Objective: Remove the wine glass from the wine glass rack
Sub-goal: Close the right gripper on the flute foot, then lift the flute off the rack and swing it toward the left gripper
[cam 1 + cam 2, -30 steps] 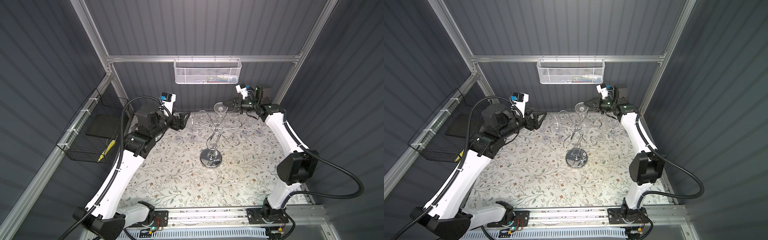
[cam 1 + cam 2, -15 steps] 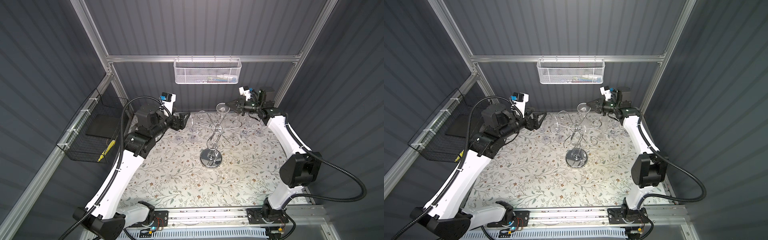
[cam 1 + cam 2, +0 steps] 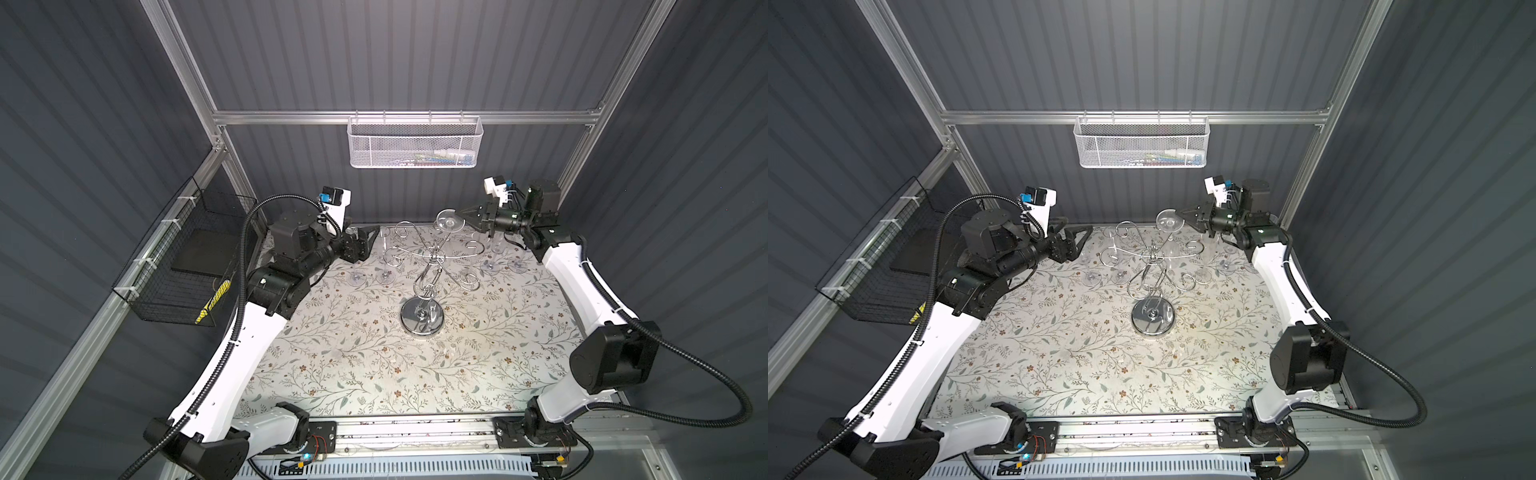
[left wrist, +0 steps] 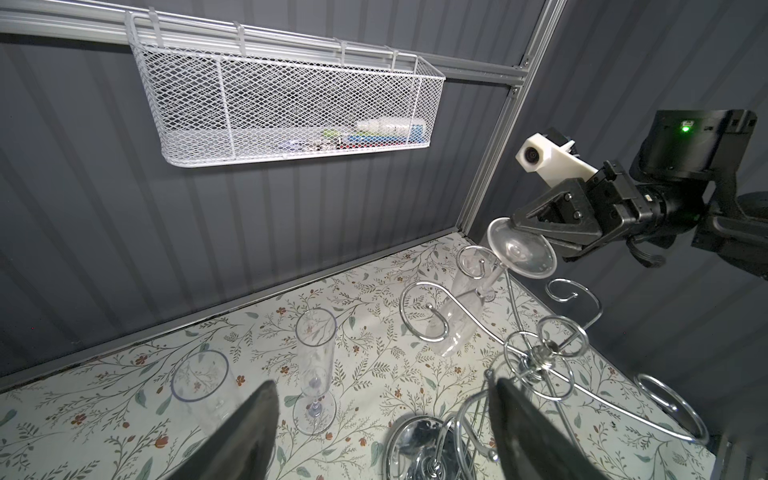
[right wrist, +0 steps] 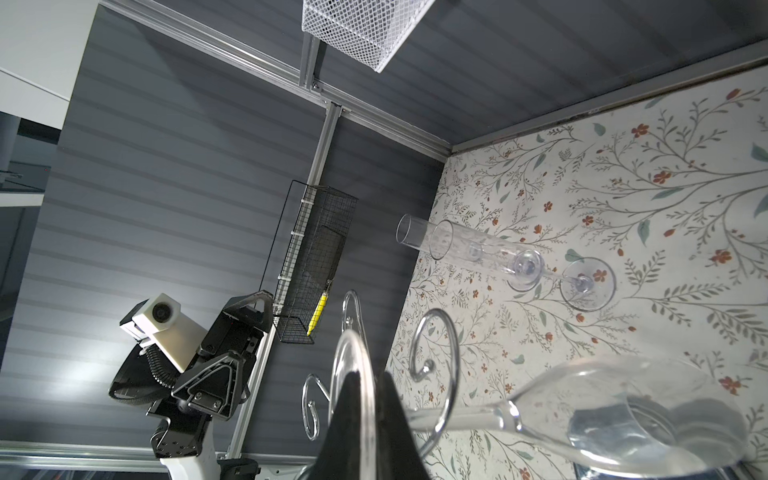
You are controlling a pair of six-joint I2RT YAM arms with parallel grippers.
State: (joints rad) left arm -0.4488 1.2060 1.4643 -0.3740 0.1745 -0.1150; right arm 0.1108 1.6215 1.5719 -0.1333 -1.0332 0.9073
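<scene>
Wine glass (image 4: 521,251): at 12 o'clock of the rack hub in both top views. It is upside down and tilted, foot up, bowl hanging toward the cloth.
Right gripper (image 4: 534,232): jaws closed hard on the edge of the foot disc, reaching in from 3 o'clock of the glass. Judgement: the foot is the only part clear above the wire, so it's the grab point.
Wine glass rack (image 3: 433,258): chrome wire with a twisted stem and curled scroll arms. Its mirror disc base (image 3: 422,316) sits flat on the cloth and nothing holds it down.
Scroll arm (image 5: 434,361): the glass stem crosses its curl in the right wrist view. Can't tell whether the stem is out of the slot.
Left gripper (image 3: 371,239): jaws wide, holding nothing, at 9 o'clock of the rack, well apart. Looks parked out of the exit path.
Flutes (image 4: 314,357): clear, tall, narrow, upright on the cloth at 10 and 2 o'clock of the base.
Tablecloth (image 3: 374,365): matte floral print.
Material: the glass is clear and smooth with a thin stem, so it's slick in an edge pinch. The chrome is equally slick.
Risk: the stem snagging the curl could tip the rack.
</scene>
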